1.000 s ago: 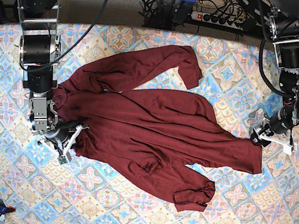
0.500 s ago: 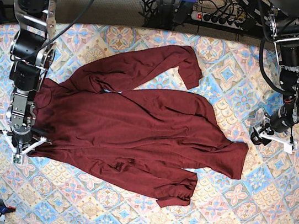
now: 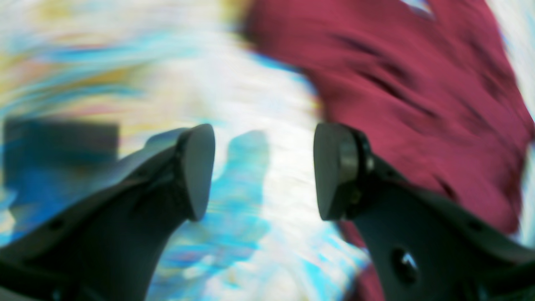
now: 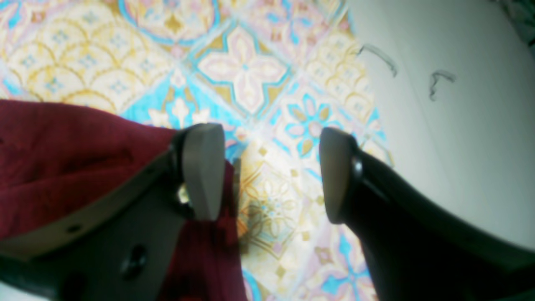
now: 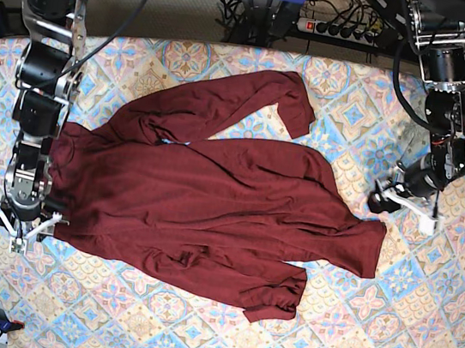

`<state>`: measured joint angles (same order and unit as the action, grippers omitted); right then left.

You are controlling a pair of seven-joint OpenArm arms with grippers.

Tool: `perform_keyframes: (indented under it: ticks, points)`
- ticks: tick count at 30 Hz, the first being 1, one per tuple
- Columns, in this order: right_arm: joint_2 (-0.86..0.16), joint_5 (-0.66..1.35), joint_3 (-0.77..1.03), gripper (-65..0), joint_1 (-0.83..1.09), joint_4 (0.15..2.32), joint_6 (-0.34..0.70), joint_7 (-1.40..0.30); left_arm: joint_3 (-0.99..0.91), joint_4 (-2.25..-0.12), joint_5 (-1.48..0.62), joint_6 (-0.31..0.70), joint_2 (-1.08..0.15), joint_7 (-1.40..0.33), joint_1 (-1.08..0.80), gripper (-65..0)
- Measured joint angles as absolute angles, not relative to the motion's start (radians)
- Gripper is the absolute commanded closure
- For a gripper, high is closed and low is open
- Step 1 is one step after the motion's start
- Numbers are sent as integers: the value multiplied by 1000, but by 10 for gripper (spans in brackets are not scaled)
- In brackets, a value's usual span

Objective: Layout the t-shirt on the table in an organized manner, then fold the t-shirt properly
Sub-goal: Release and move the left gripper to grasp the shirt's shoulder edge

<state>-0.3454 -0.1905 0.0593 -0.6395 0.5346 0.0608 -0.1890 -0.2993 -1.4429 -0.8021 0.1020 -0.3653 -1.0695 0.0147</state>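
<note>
Fabric of the t-shirt (image 5: 204, 192) lay rumpled; both empty grippers stood wide, best placed to pull opposite edges gently.

Bright, even light in the base view; heavy motion blur in the left wrist view

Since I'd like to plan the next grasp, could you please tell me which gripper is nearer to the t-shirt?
The right: its jaws stand open right over the edge of the t-shirt. The left's open jaws are beside it, over bare cloth.
</note>
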Motion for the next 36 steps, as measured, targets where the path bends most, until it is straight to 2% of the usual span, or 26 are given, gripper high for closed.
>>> perform_keyframes:
  ticks: [6,11,17,21,23,28,36]
  points:
    - [-340,-183,61,-329,-402,841,73,-337,-299,-1493,-896,101,-324,-1130,-63,-372]
    - [-339,-180,57,-329,-328,1056,71,-371,-297,-1438,-913,102,-252,-1118,-39,-372]
    - [-302,-179,58,-329,-212,1172,81,-429,-259,-1414,-916,102,-205,-1092,-41,-372]
    - [-311,-179,53,-329,-185,1245,73,-421,-159,-1278,-958,121,-195,-1076,45,-357]
    - [-314,-181,54,-329,-169,1271,70,-421,-138,-1251,-957,121,-196,-1073,67,-298]
    - [-307,-179,58,-329,-136,1298,75,-432,-125,-1275,-939,110,-179,-1087,44,0]
    - [-310,-179,56,-329,-139,1311,71,-425,-121,-1500,-913,99,-227,-1109,-113,0]
